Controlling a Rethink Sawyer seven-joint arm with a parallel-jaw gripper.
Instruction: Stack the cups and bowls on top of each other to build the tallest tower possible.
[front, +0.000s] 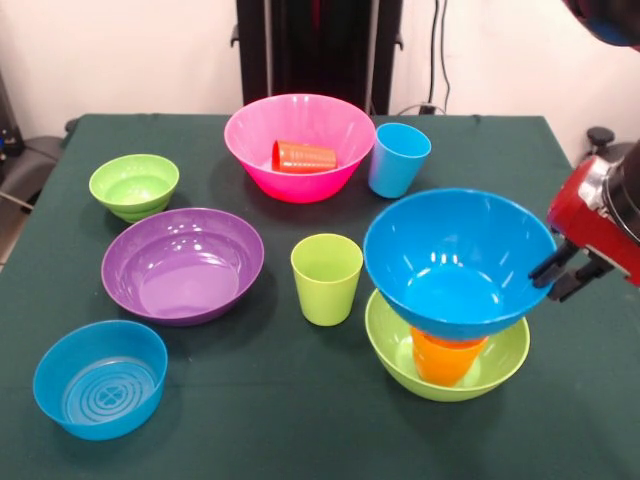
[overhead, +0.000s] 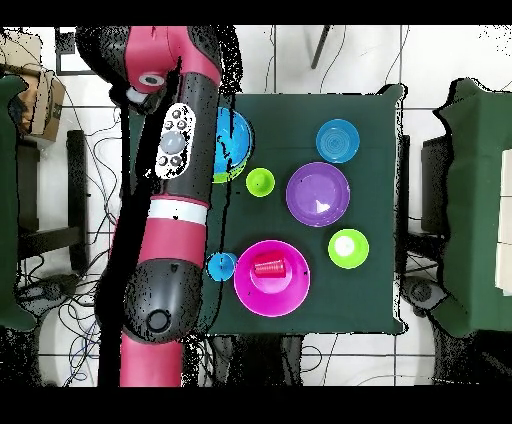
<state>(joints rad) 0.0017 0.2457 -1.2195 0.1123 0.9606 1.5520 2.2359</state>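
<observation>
The tower stands at the front right: a large lime green bowl (front: 500, 365) holds an upright orange cup (front: 445, 358), and a large blue bowl (front: 455, 265) (overhead: 236, 140) is held tilted above the cup. My gripper (front: 548, 285) is at the blue bowl's right rim, closed on it. The overhead view hides it under the arm. A red cup (front: 303, 156) lies on its side in the pink bowl (front: 300, 180). The light blue cup (front: 398, 160) and lime green cup (front: 326, 278) stand loose.
A purple bowl (front: 182, 265) sits left of centre, with a small lime green bowl (front: 133, 187) behind it and a small blue ringed bowl (front: 100, 380) at the front left. The dark green cloth (front: 250, 400) covers the table. The arm (overhead: 180, 150) spans the tower's side.
</observation>
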